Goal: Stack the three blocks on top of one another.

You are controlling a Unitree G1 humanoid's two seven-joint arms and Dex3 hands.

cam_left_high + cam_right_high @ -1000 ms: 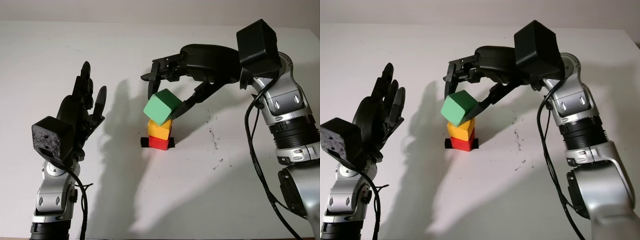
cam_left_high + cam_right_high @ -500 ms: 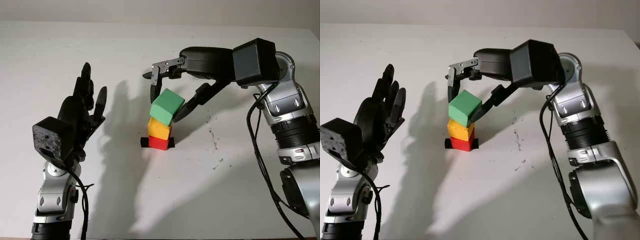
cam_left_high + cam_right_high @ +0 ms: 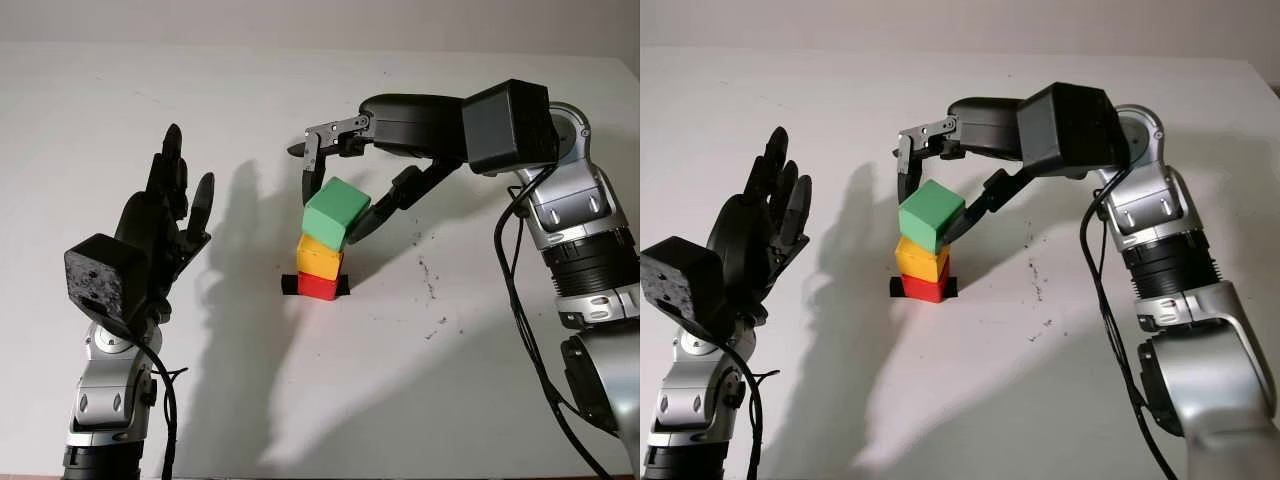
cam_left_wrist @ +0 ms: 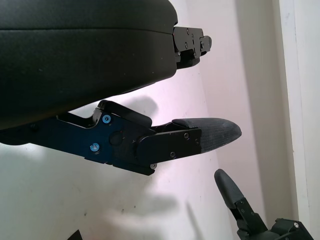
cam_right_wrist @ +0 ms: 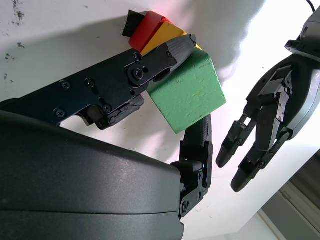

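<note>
The right hand [image 3: 335, 190], gripping the green block [image 3: 336, 212], has lowered it onto the yellow block [image 3: 320, 259], though tilted; the left hand [image 3: 165, 225], holding nothing, hovers near the desk's left edge

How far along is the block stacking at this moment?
Done: the yellow block sits on the red block, on the table. In hand: the right robot hand grips the green block, tilted, on or just above the yellow one; contact can't be told. Left: level it, set it down and let go. The left robot hand is open, raised off to the side.
</note>
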